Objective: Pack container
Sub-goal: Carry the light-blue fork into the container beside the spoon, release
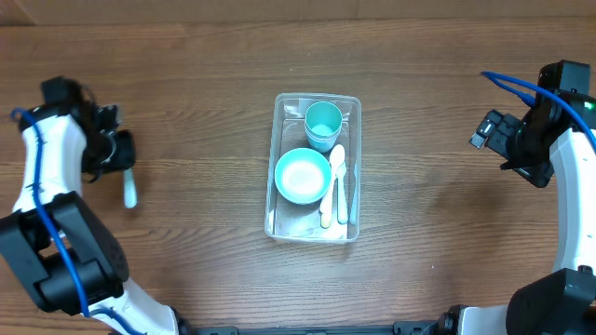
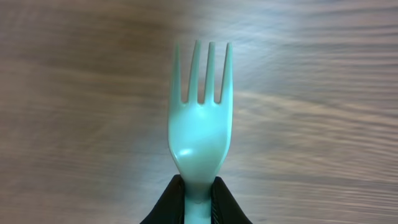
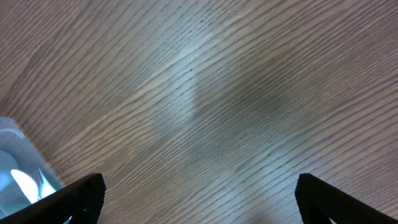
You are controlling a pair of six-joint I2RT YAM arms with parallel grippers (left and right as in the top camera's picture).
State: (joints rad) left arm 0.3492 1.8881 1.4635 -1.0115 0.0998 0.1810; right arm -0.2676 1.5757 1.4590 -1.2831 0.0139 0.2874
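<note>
Your left gripper (image 2: 198,202), 9 o'clock, pinches teal fork (image 2: 199,118) by its handle | your right gripper (image 3: 199,199), 3 o'clock, gapes wide, holding nothing | container (image 1: 307,229) mid-table: bowl (image 1: 302,175) at its 6 o'clock end, cup (image 1: 323,121) at 12, spoon (image 1: 338,164) alongside.

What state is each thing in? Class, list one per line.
container: upright, open, partly packed.
cup: upright, in the container.
bowl: upright, in the container.
spoon: lying in the container, beside the bowl.
fork: gripped by its handle, outside the container.
left gripper: shut on the fork.
right gripper: open, empty.
</note>
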